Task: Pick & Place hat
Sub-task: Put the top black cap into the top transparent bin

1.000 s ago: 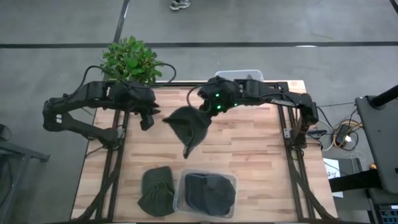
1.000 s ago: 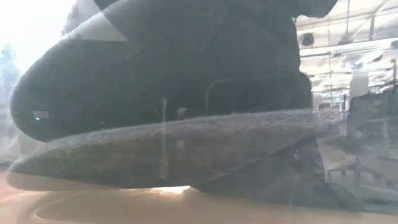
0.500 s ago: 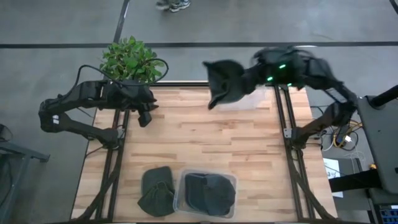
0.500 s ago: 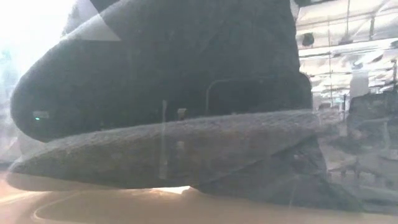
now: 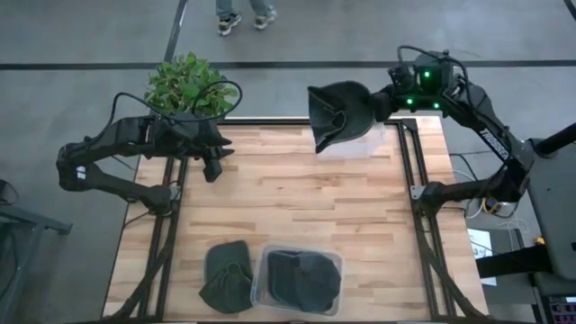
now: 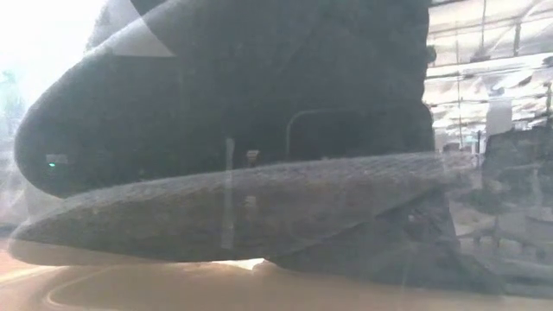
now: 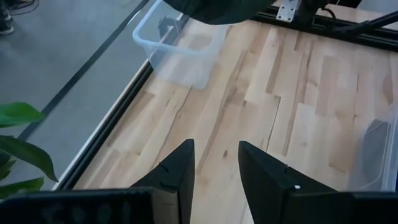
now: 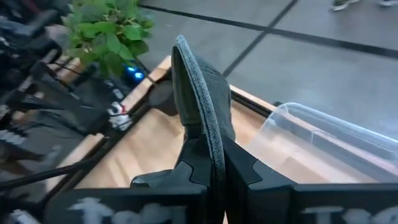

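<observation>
Potted plant (image 5: pixel 187 87): beyond the table's far left corner.
Left gripper (image 5: pixel 212 166): over the wooden table (image 5: pixel 297 207), far left part, fingers (image 7: pixel 176 171) narrowly parted, holding nothing.
Loose hat (image 5: pixel 227 274): near edge, just beside a clear bin (image 5: pixel 300 280) holding 1 more dark hat.
Carried hat (image 5: pixel 337 112): dark grey, aloft above the empty clear container (image 5: pixel 360 144) at the far edge.
Right gripper (image 5: pixel 376 106): clamped on that hat's brim (image 8: pixel 200 118).
</observation>
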Tool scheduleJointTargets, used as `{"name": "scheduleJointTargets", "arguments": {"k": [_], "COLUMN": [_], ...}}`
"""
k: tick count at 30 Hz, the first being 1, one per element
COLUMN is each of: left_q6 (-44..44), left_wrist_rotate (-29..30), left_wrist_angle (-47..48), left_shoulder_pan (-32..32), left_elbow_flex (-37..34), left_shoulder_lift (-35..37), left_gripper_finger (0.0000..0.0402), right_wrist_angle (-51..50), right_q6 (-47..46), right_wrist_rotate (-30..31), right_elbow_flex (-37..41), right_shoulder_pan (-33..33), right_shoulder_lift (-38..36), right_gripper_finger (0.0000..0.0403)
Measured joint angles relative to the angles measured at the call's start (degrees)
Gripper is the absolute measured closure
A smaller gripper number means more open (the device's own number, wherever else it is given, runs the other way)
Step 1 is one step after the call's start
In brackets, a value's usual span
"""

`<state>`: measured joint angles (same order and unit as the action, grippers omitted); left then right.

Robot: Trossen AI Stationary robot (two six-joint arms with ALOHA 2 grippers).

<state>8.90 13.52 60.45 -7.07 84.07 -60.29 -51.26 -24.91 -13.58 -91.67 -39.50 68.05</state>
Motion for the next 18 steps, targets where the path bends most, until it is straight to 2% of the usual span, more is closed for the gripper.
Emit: {"name": "scheduleJointTargets", "arguments": {"k": [3, 8, 13, 18], "left_q6": [1.14, 3.28, 4.41, 6.43], "left_wrist_rotate": [0.02, 0.35, 1.88, 2.01], "left_wrist_angle": [0.02, 0.0, 0.1, 0.02], "left_shoulder_pan": [0.0, 0.0, -0.02, -0.02], "left_elbow_flex": [0.0, -0.04, -1.17, -3.12], "left_shoulder_lift": [0.0, 0.0, -0.02, -0.02], "left_gripper_finger": [0.0284, 0.0284, 0.0284, 0.0284], "right_wrist_angle": [3.8, 6.72, 15.48, 20.63], "right_q6": [1.85, 4.63, 5.4, 5.08], "right_wrist_rotate": [-6.52, -12.59, -24.95, -28.45], "right_elbow_flex": [5.74, 13.73, 21.52, 26.27], "right_shoulder_pan": [-6.66, -16.83, -24.79, -28.72], "right_shoulder_lift": [-1.63, -2.42, -0.07, 3.04], "right_gripper_finger": [0.0394, 0.0394, 0.0394, 0.0394]}}
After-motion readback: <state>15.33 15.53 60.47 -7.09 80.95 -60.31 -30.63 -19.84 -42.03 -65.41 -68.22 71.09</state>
